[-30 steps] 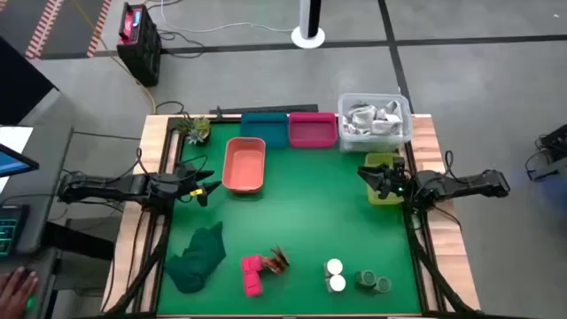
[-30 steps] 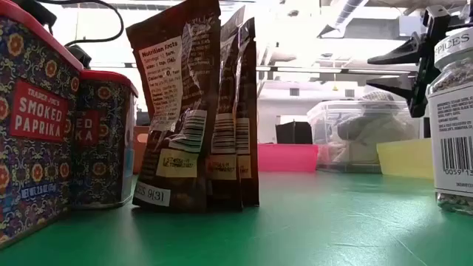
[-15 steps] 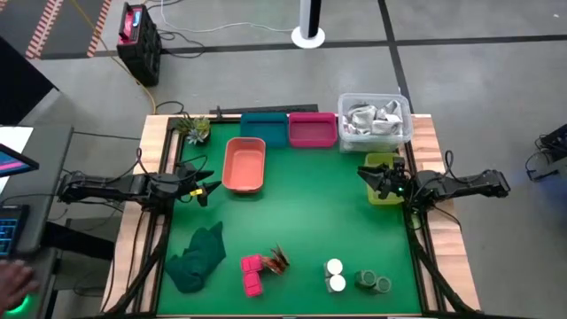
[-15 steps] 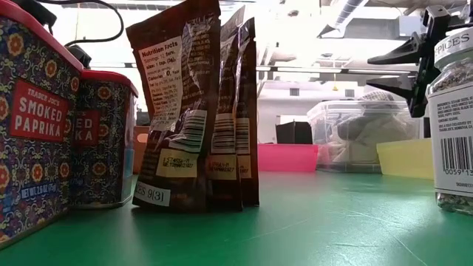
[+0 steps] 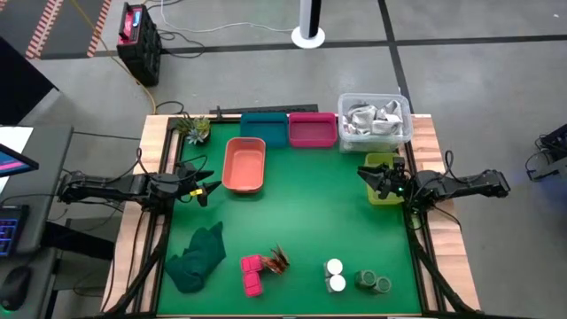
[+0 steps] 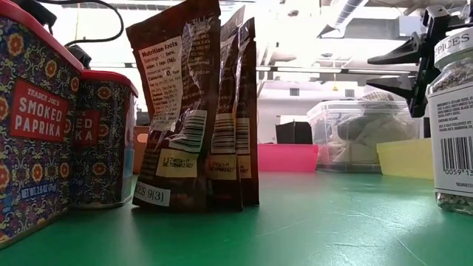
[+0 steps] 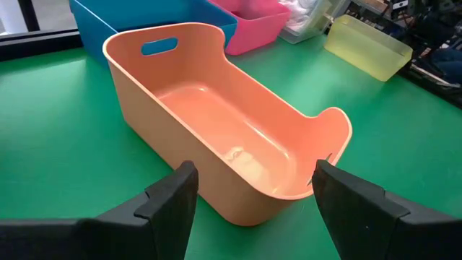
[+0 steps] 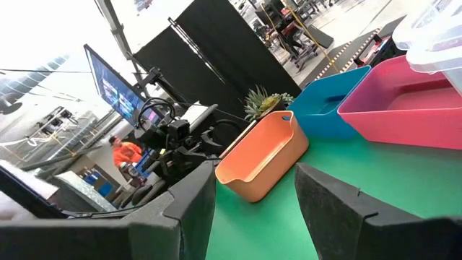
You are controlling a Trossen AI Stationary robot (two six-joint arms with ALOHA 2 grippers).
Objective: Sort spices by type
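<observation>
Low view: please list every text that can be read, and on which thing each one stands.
"TRADER JOE'S SMOKED PAPRIKA": nearest tin.
"...ED ...KA", partly hidden: second tin.
"Nutrition Facts": brown pouch, upper label.
"9(31": same pouch, bottom sticker.
"SPICES", first letter cut off: jar, lid.
"0059": jar's barcode.
Other fine print: too small.

The high view looks straight down; the low view sits beside the brown pouches (image 6: 196,111); both wrist views share the orange bin (image 7: 224,155).

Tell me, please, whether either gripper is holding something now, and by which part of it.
Nothing is held. The left gripper is open above the green table, facing the empty orange plastic bin. The right gripper is open too, beside the yellow bin.
</observation>
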